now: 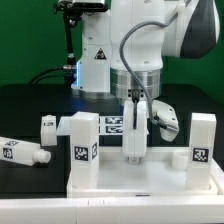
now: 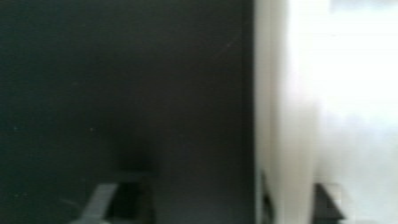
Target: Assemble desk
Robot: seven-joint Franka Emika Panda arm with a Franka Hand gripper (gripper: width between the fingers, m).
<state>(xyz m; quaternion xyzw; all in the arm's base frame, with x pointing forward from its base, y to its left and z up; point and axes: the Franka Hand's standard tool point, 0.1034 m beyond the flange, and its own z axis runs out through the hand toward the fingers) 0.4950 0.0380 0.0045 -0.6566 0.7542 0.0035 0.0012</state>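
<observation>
green backdrop [image 1: 25, 40], black table [image 1: 30, 112], dark stand [image 1: 67, 35] at the exterior view's left, even light

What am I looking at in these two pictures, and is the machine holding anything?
The big white machine is a robot arm with a two-fingered hand. One picture comes from a camera off the arm, the other from a camera on its wrist. On the black table are white desk parts with black-and-white tags: a tray-like tabletop, one lying leg and several standing ones. The hand sits part open between two upright legs; it grips nothing.
</observation>
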